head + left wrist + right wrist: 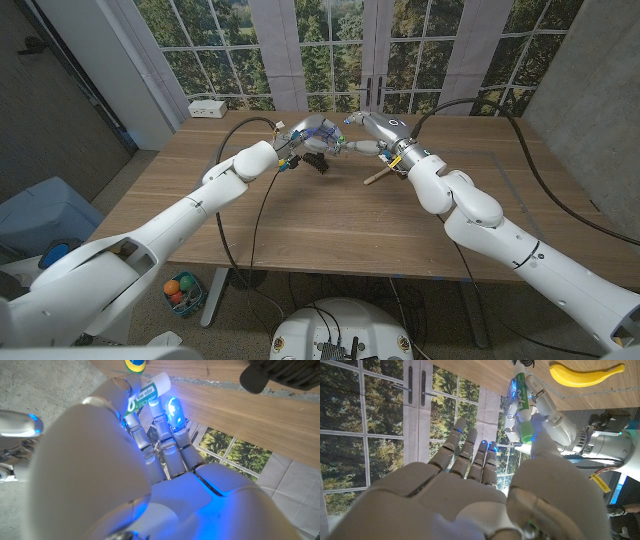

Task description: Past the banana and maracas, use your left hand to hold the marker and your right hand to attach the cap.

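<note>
— Marker (521, 402) first: where is it?

— In my left hand (540, 410). Seen from my right wrist, my fingers (547, 407) are wrapped round its white and green barrel, upper middle of that frame. From my left wrist, the barrel (150, 392) pokes out past my fingertips (172, 410) near the top edge, with green lettering on it.

— And your right hand?

— My right hand (470, 460) has its fingers stretched out and a little apart, and nothing shows between them. I see no cap in it from that angle, though my thumb side is partly out of sight, so I would not swear to it.

— How do the two hands stand in the head view?

— They meet in the upper middle of the frame, left hand (300, 140) and right hand (350, 143) nearly fingertip to fingertip above the wooden table (330, 220). It is too small there to say whether they touch.

— What lies around them?

— A banana (585, 374) lies on the wood at the upper right of my right wrist's frame. In the head view a dark maraca (318, 163) sits just below my hands, and a wooden handle (380, 176) lies beside my right wrist. A white box (207, 107) stands on the table's far left corner.
</note>
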